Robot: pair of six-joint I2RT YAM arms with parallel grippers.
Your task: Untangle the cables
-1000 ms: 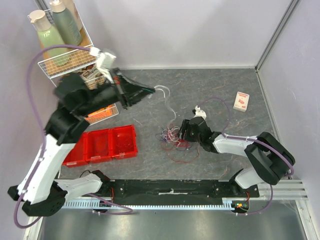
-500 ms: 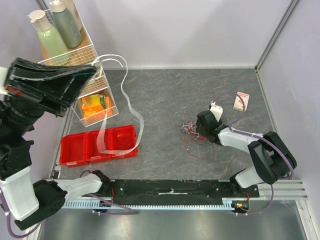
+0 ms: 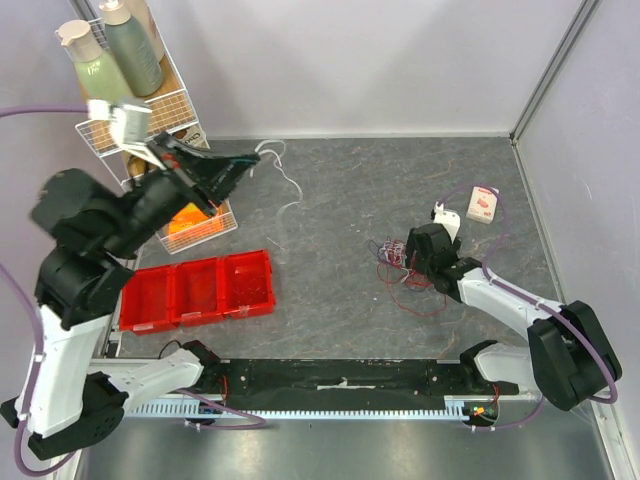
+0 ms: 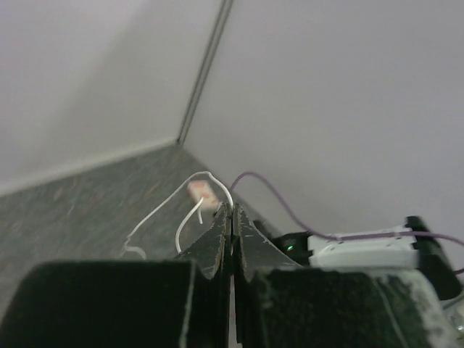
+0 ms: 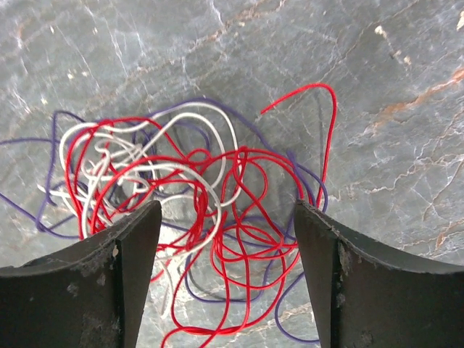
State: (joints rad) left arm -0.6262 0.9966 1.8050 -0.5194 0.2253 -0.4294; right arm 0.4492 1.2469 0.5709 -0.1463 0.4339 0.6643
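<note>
Rising on the left, the left arm has brought the left gripper [image 3: 245,168] high over the far-left part of the table [image 3: 340,210]. The white cable [image 3: 278,165], which hung in a long loop down to the red trays [image 3: 200,290], now trails only a short way from its tip. The right gripper [image 3: 398,262] has shifted a little rightward with the tangle of cables [image 3: 400,276] and spread its fingers [image 5: 123,268]. Nearest, the red trays sit at the left, well apart from the tangle, which lies right of centre. Only the right wrist view shows that tangle closely: red, dark purple and white strands looped over one another on the grey stone-patterned top, lying between and just beyond the two released, widely parted fingers, none pinched. From above, the black gripper body hides part of the bundle. Only the left wrist view shows the left pincer clenched, its jaws pressed together on the white cable, whose loops arc away from the tip; from above that grip is too small to judge. Farther left, close behind the left gripper, a wire rack [image 3: 100,130] holds an orange packet [image 3: 185,220] below and two bottles [image 3: 100,70] on top. At the far right a small white-and-red box [image 3: 483,203] lies near the right arm.
</note>
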